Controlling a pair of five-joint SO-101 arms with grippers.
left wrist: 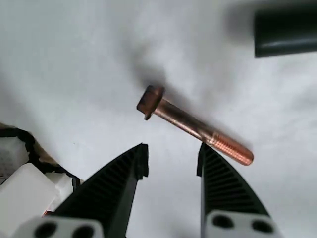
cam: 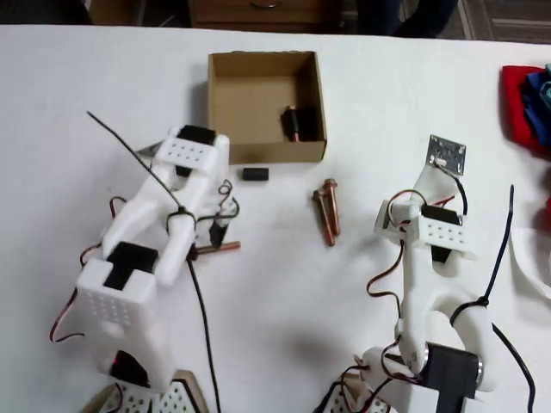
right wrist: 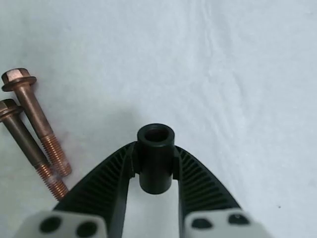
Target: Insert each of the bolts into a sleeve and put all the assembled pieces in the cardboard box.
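Note:
My left gripper hangs open just above the table, its fingertips close beside a copper bolt that lies flat; one finger is near the threaded end. The same bolt lies by the left arm in the high view. A loose black sleeve lies in front of the cardboard box and shows again as the sleeve. My right gripper is shut on another black sleeve, held upright with its bore showing. Two more bolts lie side by side close by, between the arms.
Inside the box lies a dark piece with a copper end. Red and blue cloth sits at the table's right edge. Loose cables trail from both arms over the white table.

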